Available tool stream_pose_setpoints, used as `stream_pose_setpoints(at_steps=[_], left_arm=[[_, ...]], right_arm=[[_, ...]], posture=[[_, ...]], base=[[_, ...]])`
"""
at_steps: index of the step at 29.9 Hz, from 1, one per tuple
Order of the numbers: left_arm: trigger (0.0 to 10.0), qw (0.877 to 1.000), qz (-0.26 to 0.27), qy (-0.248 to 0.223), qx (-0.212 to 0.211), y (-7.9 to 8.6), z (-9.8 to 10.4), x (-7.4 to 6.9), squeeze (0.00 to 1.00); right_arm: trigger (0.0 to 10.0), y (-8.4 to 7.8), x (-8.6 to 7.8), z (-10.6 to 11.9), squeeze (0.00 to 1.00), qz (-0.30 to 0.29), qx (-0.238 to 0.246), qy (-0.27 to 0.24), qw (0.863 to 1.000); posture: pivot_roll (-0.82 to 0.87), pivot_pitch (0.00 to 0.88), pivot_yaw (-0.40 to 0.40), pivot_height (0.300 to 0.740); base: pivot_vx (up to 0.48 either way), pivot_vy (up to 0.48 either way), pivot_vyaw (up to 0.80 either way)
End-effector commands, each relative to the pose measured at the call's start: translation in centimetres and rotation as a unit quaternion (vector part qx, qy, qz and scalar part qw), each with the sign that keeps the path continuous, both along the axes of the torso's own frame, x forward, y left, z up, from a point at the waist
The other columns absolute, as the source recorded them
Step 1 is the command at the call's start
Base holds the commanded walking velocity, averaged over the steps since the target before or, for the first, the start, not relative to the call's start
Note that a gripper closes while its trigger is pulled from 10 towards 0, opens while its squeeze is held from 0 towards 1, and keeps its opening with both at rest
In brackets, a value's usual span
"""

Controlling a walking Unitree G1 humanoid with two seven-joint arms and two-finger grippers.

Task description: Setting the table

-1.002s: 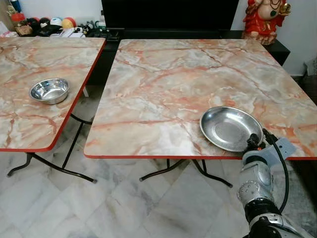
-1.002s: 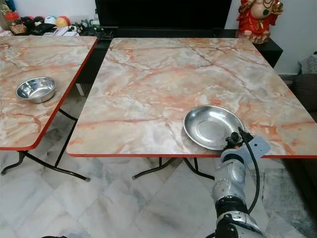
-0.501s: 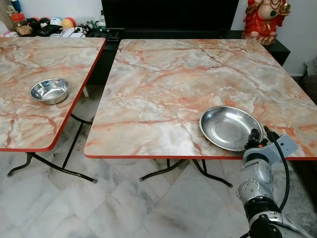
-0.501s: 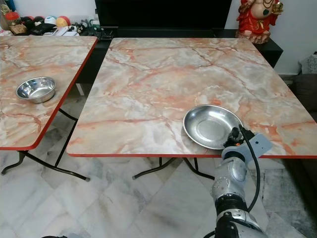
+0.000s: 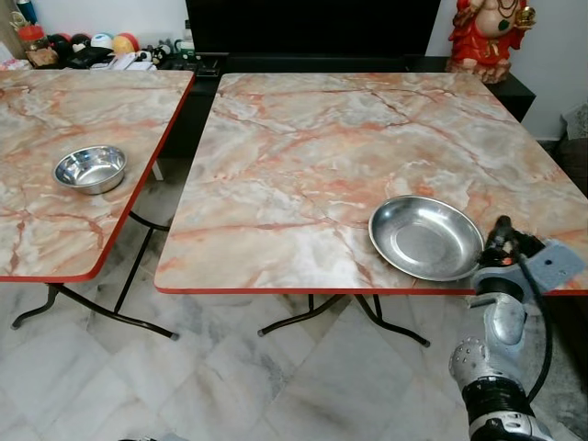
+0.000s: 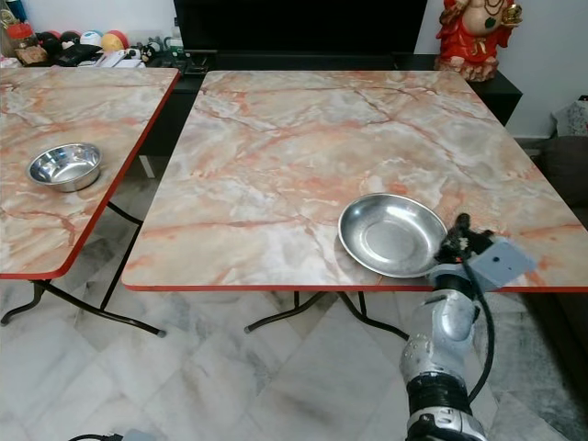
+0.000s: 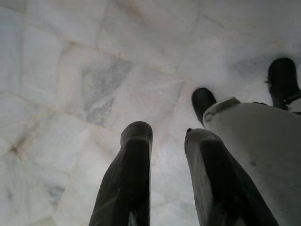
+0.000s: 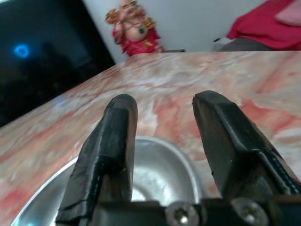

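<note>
The right gripper (image 8: pixel 162 136) has drawn back off the wide shallow steel dish (image 5: pixel 425 237), fingers now parted just beside its right rim. The dish rests near the front edge of the marble-patterned table (image 5: pixel 349 156). The left gripper (image 7: pixel 164 176) hangs open over the floor.

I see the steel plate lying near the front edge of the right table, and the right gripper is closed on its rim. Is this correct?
Not quite. The steel plate does lie near the front edge of the right table, but the right gripper is open, not closed on the rim. The right wrist view shows its fingers spread apart with nothing between them, the plate below and beyond them.
</note>
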State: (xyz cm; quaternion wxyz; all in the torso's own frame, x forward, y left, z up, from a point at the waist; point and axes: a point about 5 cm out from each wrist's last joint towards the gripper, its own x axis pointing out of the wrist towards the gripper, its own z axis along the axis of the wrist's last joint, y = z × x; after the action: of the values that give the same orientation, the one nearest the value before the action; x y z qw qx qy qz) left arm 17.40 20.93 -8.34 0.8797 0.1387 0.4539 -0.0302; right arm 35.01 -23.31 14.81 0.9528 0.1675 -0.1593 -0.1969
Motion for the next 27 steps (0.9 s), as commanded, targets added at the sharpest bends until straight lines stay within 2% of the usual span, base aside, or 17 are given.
stream_pose_setpoints(at_steps=[1,3,5,9,12,17,18,20,22,27], left_arm=[[10.0,1.000,0.024,0.003,0.003,0.6,-0.1,-0.4,0.00],[10.0,0.998,0.059,-0.002,-0.008,0.9,0.0,-0.4,0.00],[10.0,0.997,0.078,-0.006,-0.019,1.2,0.0,-0.4,0.00],[10.0,0.994,0.108,-0.011,-0.031,1.8,0.1,-0.4,0.00],[10.0,0.994,0.105,-0.010,-0.028,2.0,0.2,-0.4,0.00],[10.0,0.994,0.102,-0.008,-0.026,2.3,0.2,-0.6,0.00],[10.0,0.994,0.106,-0.008,-0.026,2.5,0.2,-0.6,0.00],[10.0,0.994,0.106,-0.004,-0.026,2.6,0.2,-0.7,0.00],[10.0,0.994,0.108,-0.007,-0.029,2.6,0.2,-0.7,0.00],[10.0,0.993,0.111,-0.009,-0.038,2.5,0.3,-0.5,0.00]], right_arm=[[10.0,0.7,-0.1,-0.1,0.00,0.030,-0.030,0.002,0.999],[10.0,1.9,-0.1,-0.4,0.00,0.086,-0.050,0.009,0.995],[10.0,2.4,-0.2,-0.5,0.00,0.113,-0.067,0.014,0.991],[10.0,2.3,-0.8,-0.3,0.00,0.154,-0.150,0.026,0.976],[10.0,2.3,-1.1,-0.4,0.00,0.172,-0.183,0.031,0.967],[10.0,2.2,-1.7,-0.8,0.00,0.187,-0.185,0.041,0.964],[10.0,2.4,-1.9,-1.2,0.00,0.194,-0.178,0.044,0.964],[10.0,2.5,-2.2,-1.9,0.00,0.178,-0.130,0.050,0.974],[10.0,2.8,-2.2,-2.1,0.00,0.175,-0.118,0.049,0.976],[10.0,4.2,-2.6,-2.5,0.00,0.205,-0.155,0.054,0.965]], posture=[[0.01,0.118,-0.026,0.740],[0.01,0.112,-0.029,0.740],[0.01,0.105,-0.031,0.740],[0.00,0.083,-0.035,0.740],[-0.01,0.075,-0.037,0.740],[-0.01,0.059,-0.034,0.740],[-0.01,0.051,-0.031,0.740],[0.00,0.040,-0.025,0.740],[0.00,0.032,-0.020,0.740],[0.00,0.009,-0.018,0.740]], base=[[0.000,0.000,0.00],[0.000,0.000,0.00],[0.000,0.000,0.00],[0.000,0.000,0.00],[0.000,0.000,0.00],[0.000,0.000,0.00],[0.000,0.000,0.00],[0.000,0.000,0.00],[0.000,0.000,0.00],[0.000,0.000,0.00]])
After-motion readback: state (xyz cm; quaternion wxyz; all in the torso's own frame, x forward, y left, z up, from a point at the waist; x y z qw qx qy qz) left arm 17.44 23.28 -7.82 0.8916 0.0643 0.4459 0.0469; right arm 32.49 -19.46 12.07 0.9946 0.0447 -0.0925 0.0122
